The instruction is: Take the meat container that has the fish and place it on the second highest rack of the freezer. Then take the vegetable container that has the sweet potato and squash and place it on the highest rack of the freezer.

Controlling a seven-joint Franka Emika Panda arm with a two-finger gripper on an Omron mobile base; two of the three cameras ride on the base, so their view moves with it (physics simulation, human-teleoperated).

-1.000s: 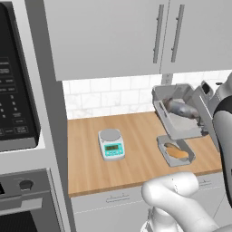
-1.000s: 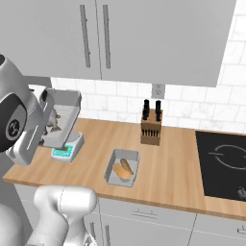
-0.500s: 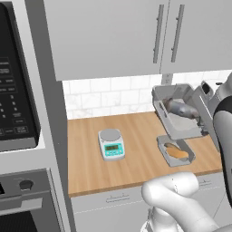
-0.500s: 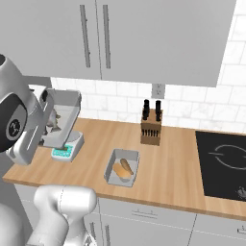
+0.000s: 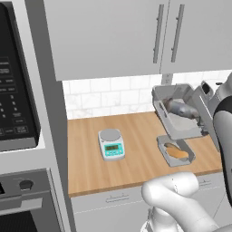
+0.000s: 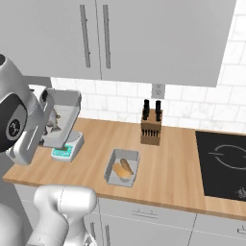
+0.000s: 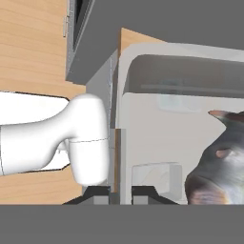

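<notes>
My gripper (image 5: 198, 102) is shut on one rim of the meat container (image 5: 180, 130), a shallow grey tray held tilted in the air above the counter's right part. The grey-silver fish (image 5: 180, 108) lies inside it. From the right base the same tray (image 6: 66, 111) hangs at the left, over the scale, with the gripper (image 6: 48, 104) at its edge. In the hand view the gripper (image 7: 120, 191) pinches the tray wall (image 7: 162, 143) and the fish (image 7: 220, 164) lies close at the right. The vegetable container (image 5: 176, 152) (image 6: 123, 167), with orange-tan sweet potato and squash, rests on the wooden counter below. The freezer is out of view.
A small kitchen scale (image 5: 111, 144) (image 6: 67, 148) stands mid-counter. A knife block (image 6: 151, 127) sits by the tiled wall and a black cooktop (image 6: 224, 163) lies at the right. Upper cabinets (image 5: 136, 36) hang overhead; a microwave (image 5: 16, 90) and oven column bound the left.
</notes>
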